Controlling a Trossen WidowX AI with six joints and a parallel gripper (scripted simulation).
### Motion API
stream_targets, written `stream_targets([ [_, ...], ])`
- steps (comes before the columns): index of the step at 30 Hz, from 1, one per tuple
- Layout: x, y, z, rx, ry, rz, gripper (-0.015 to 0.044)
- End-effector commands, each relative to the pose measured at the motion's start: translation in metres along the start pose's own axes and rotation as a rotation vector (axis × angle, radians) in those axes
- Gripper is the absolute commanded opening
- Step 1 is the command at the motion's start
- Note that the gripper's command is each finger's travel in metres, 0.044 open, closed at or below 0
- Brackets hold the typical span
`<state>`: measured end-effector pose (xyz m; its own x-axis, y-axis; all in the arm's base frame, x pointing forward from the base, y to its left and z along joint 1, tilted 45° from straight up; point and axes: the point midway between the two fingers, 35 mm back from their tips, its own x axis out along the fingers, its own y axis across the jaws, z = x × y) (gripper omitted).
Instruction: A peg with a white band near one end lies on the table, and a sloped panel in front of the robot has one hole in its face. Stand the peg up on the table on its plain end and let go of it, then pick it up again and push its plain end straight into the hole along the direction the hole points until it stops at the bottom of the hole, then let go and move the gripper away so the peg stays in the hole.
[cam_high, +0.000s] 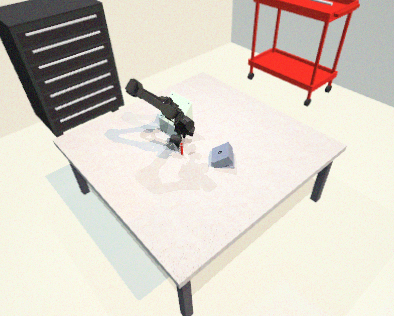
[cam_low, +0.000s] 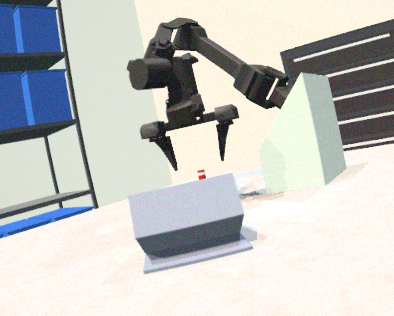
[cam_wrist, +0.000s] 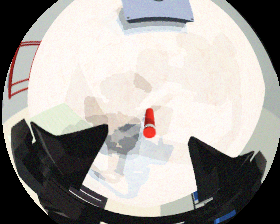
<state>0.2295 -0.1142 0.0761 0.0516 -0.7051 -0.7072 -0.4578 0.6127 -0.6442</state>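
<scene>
The red peg (cam_high: 181, 148) (cam_low: 201, 177) (cam_wrist: 149, 119) stands upright on the table, its white-banded end up; its lower part is hidden behind the panel in the exterior view. My gripper (cam_low: 199, 165) (cam_wrist: 150, 136) is open and empty above the peg, with the fingers pointing down and spread on either side of the peg's line. They do not touch it. The sloped grey-blue panel (cam_high: 222, 159) (cam_low: 185, 205) (cam_wrist: 150, 12) stands apart from the peg. Its dark hole (cam_high: 219, 152) shows in the top view and is out of sight in the exterior view.
A pale green block (cam_high: 183, 103) (cam_low: 316, 130) (cam_wrist: 57, 119) stands on the table (cam_high: 200, 225) close to the arm. A dark drawer cabinet (cam_high: 75, 70), a red cart (cam_high: 292, 68) and a shelf with blue bins (cam_low: 47, 97) stand beyond the table.
</scene>
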Motion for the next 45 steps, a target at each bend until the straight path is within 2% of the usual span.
stream_targets([
  [1,0.007,0.001,0.000,-0.007,0.001,0.002,0.0440],
  [30,0.051,0.001,-0.003,-0.007,0.004,-0.004,0.0440],
  [45,0.048,-0.001,-0.003,0.000,0.007,-0.007,0.0046],
])
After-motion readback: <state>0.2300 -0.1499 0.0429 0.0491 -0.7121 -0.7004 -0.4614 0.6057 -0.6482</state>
